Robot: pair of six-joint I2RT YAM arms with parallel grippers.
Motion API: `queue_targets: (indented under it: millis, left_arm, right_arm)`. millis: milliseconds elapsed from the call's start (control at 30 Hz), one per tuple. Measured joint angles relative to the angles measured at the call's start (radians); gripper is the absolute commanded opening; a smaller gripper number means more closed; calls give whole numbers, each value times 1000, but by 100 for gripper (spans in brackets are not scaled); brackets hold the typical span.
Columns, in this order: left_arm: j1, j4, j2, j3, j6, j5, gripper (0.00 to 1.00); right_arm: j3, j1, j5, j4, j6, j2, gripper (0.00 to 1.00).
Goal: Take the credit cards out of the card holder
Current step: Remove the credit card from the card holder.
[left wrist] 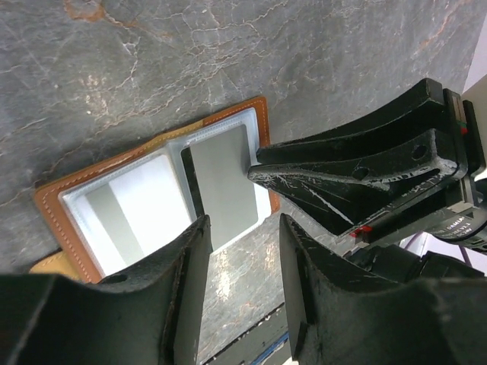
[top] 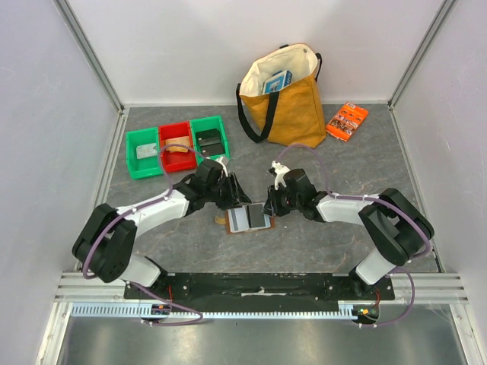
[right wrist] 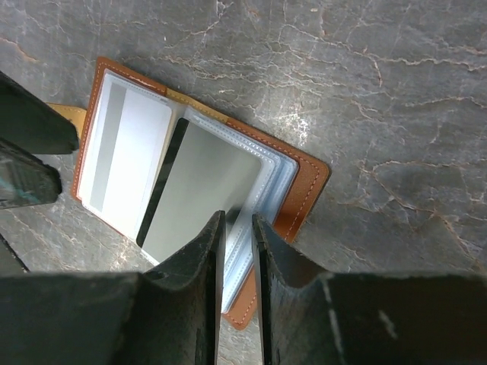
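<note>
The brown card holder (top: 230,228) lies open on the table between my two grippers, pale sleeves up; it also shows in the left wrist view (left wrist: 259,114) and the right wrist view (right wrist: 308,182). A grey credit card (top: 259,217) (left wrist: 221,182) (right wrist: 202,182) lies on its right half, over a dark strip. Another pale card (left wrist: 137,205) (right wrist: 129,152) sits in the left pocket. My right gripper (top: 268,205) (right wrist: 237,219) has its jaws a narrow slit apart at the grey card's outer edge, over the fanned sleeves. My left gripper (top: 237,199) (left wrist: 243,220) is open and empty, just above the holder's far edge.
Two green bins (top: 142,153) (top: 209,137) and a red bin (top: 176,147) stand at the back left. A yellow tote bag (top: 285,99) stands at the back centre, with an orange packet (top: 347,120) to its right. The two grippers are close together over the holder.
</note>
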Motion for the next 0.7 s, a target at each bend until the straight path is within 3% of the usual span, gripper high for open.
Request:
queue_targets:
  millis: [333, 700]
  left_arm:
    - [-8, 83, 119, -4, -33, 9, 42]
    - [-11, 134, 198, -26, -56, 7, 36]
  right_arm:
    - [-69, -32, -57, 124, 63, 6, 25]
    - [-79, -39, -78, 138, 70, 6, 24]
